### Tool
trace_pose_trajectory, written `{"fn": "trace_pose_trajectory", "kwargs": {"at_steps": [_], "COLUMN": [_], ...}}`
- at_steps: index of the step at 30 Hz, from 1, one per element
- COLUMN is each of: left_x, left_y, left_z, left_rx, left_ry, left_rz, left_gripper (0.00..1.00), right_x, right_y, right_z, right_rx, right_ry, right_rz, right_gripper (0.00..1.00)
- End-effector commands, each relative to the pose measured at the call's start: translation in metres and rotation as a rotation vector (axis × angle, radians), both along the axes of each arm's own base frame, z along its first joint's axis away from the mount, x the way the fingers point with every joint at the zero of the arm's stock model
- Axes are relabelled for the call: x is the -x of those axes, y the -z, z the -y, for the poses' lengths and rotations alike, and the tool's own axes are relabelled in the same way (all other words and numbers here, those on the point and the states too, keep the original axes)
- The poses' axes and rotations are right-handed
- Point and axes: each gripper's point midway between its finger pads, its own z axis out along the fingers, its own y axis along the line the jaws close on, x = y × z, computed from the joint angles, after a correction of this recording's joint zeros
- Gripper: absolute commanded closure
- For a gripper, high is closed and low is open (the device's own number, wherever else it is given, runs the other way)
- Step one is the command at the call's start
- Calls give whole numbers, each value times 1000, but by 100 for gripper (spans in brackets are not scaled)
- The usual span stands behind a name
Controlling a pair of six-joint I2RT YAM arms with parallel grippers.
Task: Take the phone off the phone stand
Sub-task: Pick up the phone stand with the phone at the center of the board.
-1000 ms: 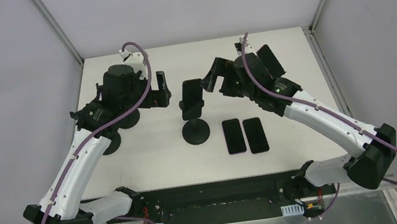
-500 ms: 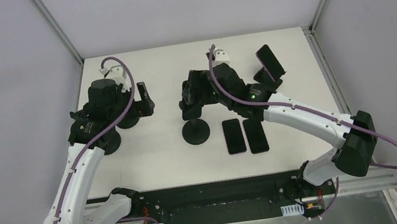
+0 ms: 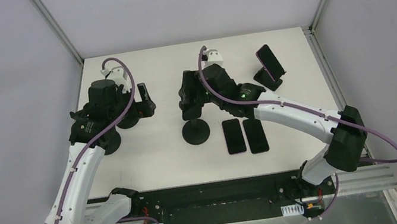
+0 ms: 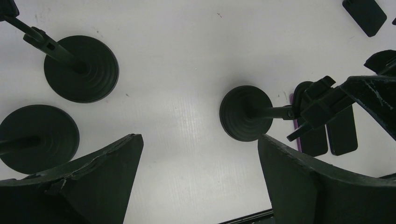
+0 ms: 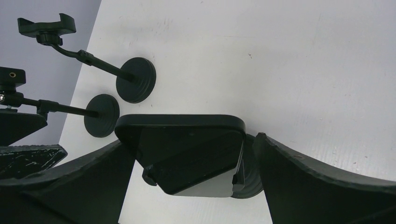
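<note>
A dark phone (image 5: pixel 187 154) sits clamped in the cradle of the centre phone stand (image 3: pixel 195 132). In the right wrist view it lies between my two fingers, and the stand's round base (image 5: pixel 250 184) shows behind it. My right gripper (image 5: pixel 189 186) is open and straddles the phone, with a narrow gap on each side. From above, the right gripper (image 3: pixel 188 94) covers most of the phone. My left gripper (image 3: pixel 145 99) hangs open and empty to the left of the stand; in its own view the gripper (image 4: pixel 198 182) frames bare table, with the stand's base (image 4: pixel 246 113) ahead.
Two empty stands (image 3: pixel 110 141) (image 3: pixel 128 120) stand under the left arm. Two phones (image 3: pixel 234 136) (image 3: pixel 256 135) lie flat right of the centre stand. Another phone (image 3: pixel 269 63) leans on a stand at the back right. The table's edges (image 3: pixel 321 68) meet frame posts.
My right gripper has swung left and come down around the phone on the centre stand. The left gripper drew back to the left, away from the stand, then stayed still.
</note>
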Motion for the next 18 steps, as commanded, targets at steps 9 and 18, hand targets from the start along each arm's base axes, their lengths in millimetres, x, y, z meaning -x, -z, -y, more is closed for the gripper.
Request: {"fn": "trace_pose_trajectory", "kwargs": {"at_steps": [9,18], "left_x": [-3,-5], "left_y": [2,5], "left_z": [5,5], "left_rx": [33,23], "left_ry": [11,19], "left_rz": [-5,-15], "left_gripper": [1,1], "right_x": [-11,-4], "right_y": [-20,-14], "right_z": [-12,-17], "right_rx": [-39,-23], "right_ry": [18,-36], "right_rz": [42,22], "right_gripper": [4,5]}}
